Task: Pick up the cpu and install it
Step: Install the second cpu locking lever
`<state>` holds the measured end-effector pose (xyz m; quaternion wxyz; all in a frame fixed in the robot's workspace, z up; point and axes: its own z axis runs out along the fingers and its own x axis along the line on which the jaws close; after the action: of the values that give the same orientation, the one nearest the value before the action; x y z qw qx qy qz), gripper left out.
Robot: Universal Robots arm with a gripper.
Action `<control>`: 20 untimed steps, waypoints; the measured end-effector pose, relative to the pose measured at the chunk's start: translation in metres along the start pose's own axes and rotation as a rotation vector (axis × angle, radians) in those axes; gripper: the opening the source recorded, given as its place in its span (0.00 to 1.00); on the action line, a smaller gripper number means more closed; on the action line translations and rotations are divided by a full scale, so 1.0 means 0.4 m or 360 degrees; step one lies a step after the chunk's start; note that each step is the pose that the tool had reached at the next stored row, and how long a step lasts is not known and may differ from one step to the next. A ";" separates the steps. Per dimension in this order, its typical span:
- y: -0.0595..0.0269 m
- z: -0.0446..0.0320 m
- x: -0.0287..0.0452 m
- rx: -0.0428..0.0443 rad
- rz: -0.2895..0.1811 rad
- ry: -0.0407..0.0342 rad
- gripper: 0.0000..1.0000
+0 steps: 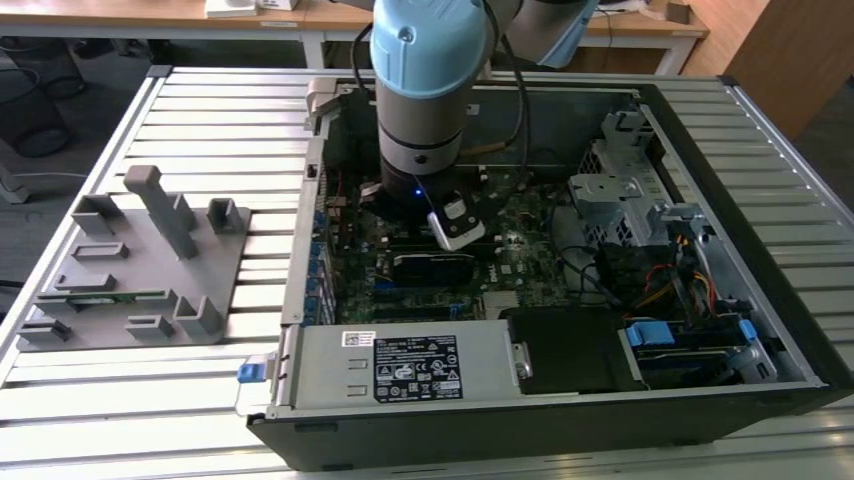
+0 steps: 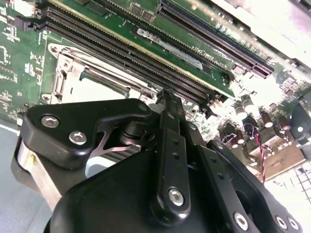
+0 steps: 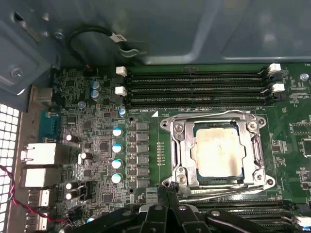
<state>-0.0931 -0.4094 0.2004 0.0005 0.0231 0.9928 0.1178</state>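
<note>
The setting is identified as a robotics lab or test workshop. An opened computer case (image 1: 561, 300) is laid on a slatted metal work surface (image 1: 200, 120), beside a grey fixture tray (image 1: 140, 270) with moulded holders. Wooden desks (image 1: 320, 20) and trailing cables are seen behind, and a robot arm (image 1: 424, 90) is mounted overhead.

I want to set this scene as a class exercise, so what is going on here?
A robot arm reaches down into an open computer case that lies on a slatted table. Its pincer sits just above the motherboard, at the edge of the processor socket. In the first wrist view the cpu already lies in that socket, inside its metal frame. A grey parts holder lies beside the case.
</note>
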 end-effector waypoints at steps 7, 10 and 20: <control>-0.025 -0.005 -0.002 -0.0002 0.0000 0.0001 0.11; -0.028 -0.005 -0.003 -0.0005 0.0001 0.0001 0.11; -0.030 0.006 -0.004 -0.0060 0.0001 0.0003 0.11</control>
<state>-0.0922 -0.4206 0.1953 -0.0001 0.0232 0.9904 0.1365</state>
